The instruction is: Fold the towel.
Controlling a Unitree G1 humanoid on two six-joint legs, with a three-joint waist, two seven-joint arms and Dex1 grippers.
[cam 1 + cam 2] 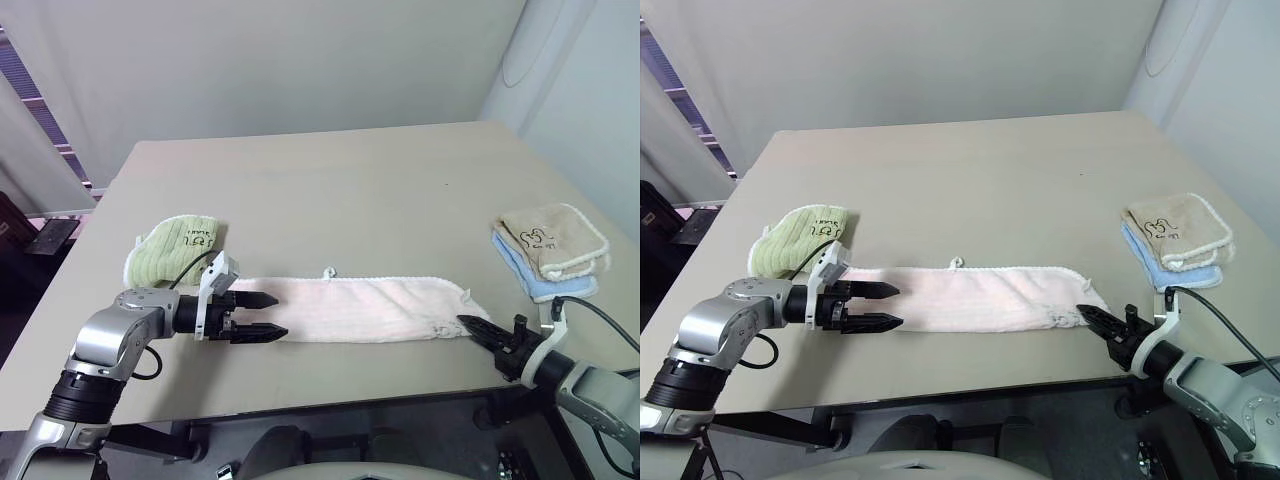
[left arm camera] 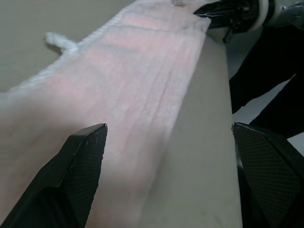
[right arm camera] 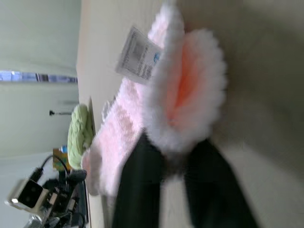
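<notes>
Lying lengthwise left-to-right, towel (image 1: 350, 308) between spread left gripper (image 1: 268, 315) and right gripper (image 1: 478, 330) pinching its end.

Both eye views looked forward and down from the head over the counter (image 1: 330, 190), sharing the whole towel (image 1: 360, 305). The left wrist view ran low and close along the towel lengthwise; the right wrist view sat almost against its end.

Left tool (image 1: 264, 315) spread, right tool (image 1: 468, 324) pinched
</notes>
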